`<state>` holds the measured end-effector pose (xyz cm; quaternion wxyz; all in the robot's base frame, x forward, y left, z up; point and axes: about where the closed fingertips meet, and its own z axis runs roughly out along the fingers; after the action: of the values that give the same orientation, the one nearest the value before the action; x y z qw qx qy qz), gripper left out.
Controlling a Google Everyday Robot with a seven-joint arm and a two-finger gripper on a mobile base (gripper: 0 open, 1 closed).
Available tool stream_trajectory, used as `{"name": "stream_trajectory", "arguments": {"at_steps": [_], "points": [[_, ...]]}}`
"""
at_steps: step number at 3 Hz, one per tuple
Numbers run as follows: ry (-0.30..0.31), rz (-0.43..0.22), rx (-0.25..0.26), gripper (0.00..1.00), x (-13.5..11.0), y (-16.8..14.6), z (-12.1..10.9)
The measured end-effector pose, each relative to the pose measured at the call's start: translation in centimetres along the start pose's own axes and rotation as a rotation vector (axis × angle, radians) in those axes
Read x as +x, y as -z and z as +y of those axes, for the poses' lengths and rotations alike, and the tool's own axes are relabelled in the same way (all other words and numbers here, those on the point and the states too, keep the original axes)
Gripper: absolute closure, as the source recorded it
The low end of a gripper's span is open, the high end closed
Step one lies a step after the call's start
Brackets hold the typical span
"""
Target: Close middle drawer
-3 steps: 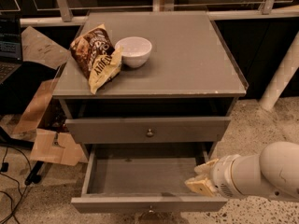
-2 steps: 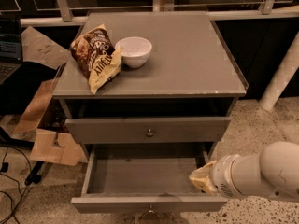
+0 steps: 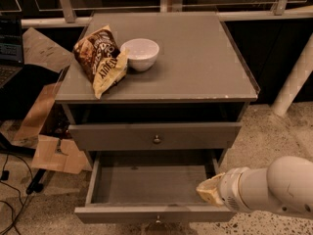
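The middle drawer (image 3: 146, 182) is pulled far out at the bottom of the grey cabinet. Its bare grey inside shows. Its low front (image 3: 122, 213) carries a small round knob (image 3: 157, 220) at the frame's lower edge. My gripper (image 3: 209, 190), a yellowish tip on the white arm (image 3: 274, 190), comes in from the right. It sits over the drawer's front right corner, just behind the front panel.
Above the open drawer, another drawer front with a knob (image 3: 156, 139) stands slightly out. On the cabinet top (image 3: 205, 58) lie a chip bag (image 3: 100, 60) and a white bowl (image 3: 140, 53). Cardboard (image 3: 46, 151) and cables (image 3: 10, 199) are on the floor at the left. A white post (image 3: 293, 87) stands at the right.
The arm has barely shifted by the drawer's front right corner. The drawer stands as far out as before.
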<state>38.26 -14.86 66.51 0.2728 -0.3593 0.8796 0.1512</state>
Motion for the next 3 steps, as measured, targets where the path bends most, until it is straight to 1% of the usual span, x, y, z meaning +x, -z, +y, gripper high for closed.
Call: {"name": "stream_trajectory", "arguments": {"at_steps": [1,2,3], "points": [[-0.069,-0.004,-0.007,1.0,2.2,-3.2,-0.2],[-0.167,-0.01,-0.003,1.0,5.4,-7.4,-0.6],[-0.243,0.013,0.025,1.0,8.8,-11.6,-1.4]]}}
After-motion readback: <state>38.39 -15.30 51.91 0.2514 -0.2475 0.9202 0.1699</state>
